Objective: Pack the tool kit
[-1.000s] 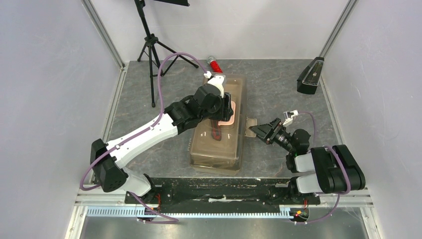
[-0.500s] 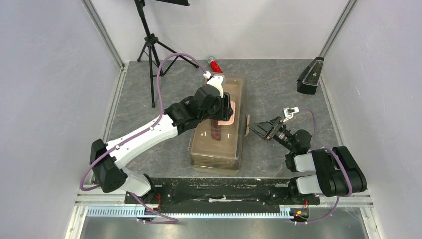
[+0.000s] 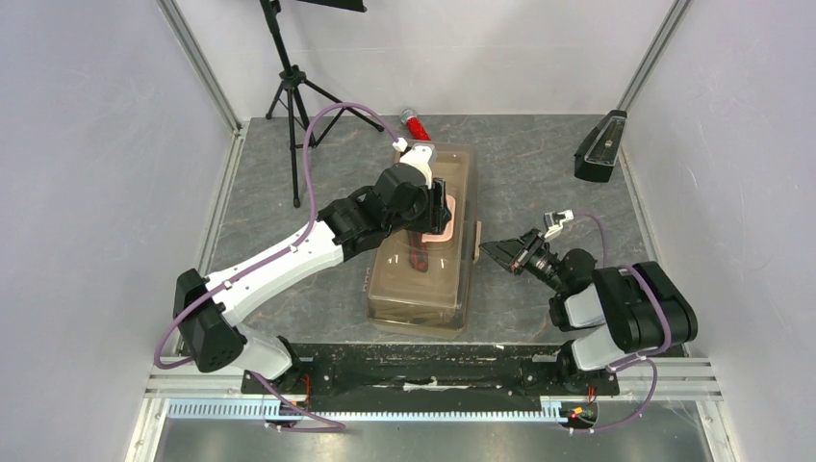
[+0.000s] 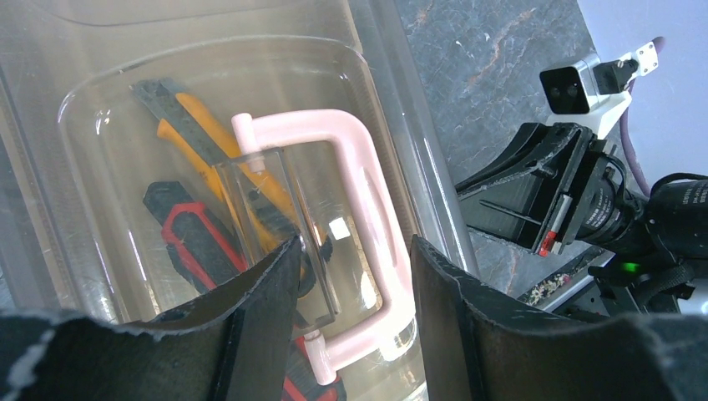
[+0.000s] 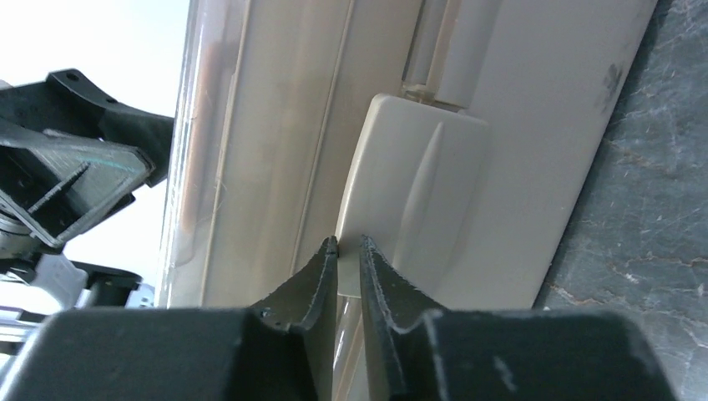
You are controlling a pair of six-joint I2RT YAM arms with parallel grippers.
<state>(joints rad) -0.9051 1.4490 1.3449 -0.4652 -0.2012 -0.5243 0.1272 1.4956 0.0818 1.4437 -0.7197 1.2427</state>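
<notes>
The translucent tan tool kit (image 3: pixel 423 284) lies closed in the middle of the table. My left gripper (image 3: pixel 441 207) hovers over its lid, open, its jaws on either side of the pale handle (image 4: pixel 367 209) without squeezing it. Through the lid I see an orange utility knife (image 4: pixel 196 125) and a red one (image 4: pixel 192 242). My right gripper (image 3: pixel 488 250) is at the box's right side, shut on the edge of the cream latch (image 5: pixel 417 184), which stands up against the box wall (image 5: pixel 250 150).
A red glittery cylinder (image 3: pixel 416 126) lies just behind the box. A black metronome (image 3: pixel 599 146) stands at the back right corner. A black tripod (image 3: pixel 289 96) stands at the back left. White walls enclose the grey table (image 3: pixel 558 183).
My right gripper closed on the latch, which swung from lying out flat to upright against the side. The left arm has not moved.
</notes>
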